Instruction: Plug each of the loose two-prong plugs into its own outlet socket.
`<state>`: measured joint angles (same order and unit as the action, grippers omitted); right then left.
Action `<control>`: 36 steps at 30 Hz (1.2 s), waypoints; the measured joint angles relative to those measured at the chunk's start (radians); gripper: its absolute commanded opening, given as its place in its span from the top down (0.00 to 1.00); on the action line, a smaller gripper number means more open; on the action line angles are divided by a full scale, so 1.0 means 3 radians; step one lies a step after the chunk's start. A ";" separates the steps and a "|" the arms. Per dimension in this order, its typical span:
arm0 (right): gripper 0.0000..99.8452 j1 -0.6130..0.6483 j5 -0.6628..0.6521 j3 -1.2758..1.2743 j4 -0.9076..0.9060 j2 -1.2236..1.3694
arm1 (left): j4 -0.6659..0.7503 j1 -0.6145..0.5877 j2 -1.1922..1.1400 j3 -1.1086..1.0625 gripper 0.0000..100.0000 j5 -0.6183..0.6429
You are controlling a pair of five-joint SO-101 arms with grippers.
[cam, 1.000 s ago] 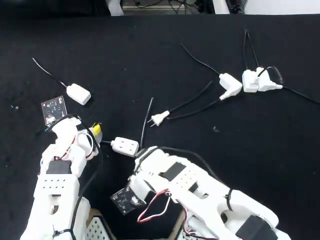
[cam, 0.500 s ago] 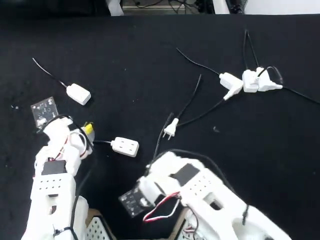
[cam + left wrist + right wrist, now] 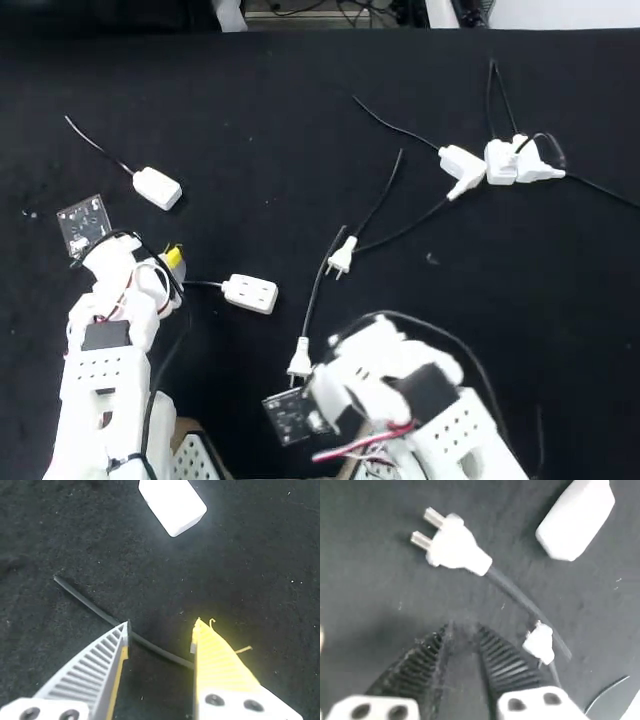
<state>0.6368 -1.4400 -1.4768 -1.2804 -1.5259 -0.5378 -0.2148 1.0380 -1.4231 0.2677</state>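
Left fingers (image 3: 102, 660) spread astride cable (image 3: 95, 611), right fingers (image 3: 502, 657) narrowly parted, empty

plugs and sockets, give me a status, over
Left gripper open over a black cable. Right gripper nearly closed, empty, loose plug just ahead. Second plug and socket lie apart.

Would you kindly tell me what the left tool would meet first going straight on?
The left tool would probably meet the black cord crossing between its fingers; the white block lies farther on.

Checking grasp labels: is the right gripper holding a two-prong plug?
No: the plug lies on the table beyond the right gripper, which is slightly open and holds nothing.
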 measured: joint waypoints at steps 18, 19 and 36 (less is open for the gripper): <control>0.69 0.0414 0.0153 -0.0251 0.0706 0.0813 | 0.0000 -0.0097 0.0000 0.0000 0.79 0.0000; 0.69 0.0419 0.0153 -0.0225 0.0731 0.0910 | 0.0000 -0.0153 0.0000 0.0000 0.79 0.0000; 0.69 0.0419 -0.0312 0.0639 0.1115 0.2813 | 0.0000 -0.0409 0.0000 0.0000 0.79 0.0005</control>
<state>0.7626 -1.5336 -1.2850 -0.9459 -0.6820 -0.5378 -0.3376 1.0380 -1.4231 0.2693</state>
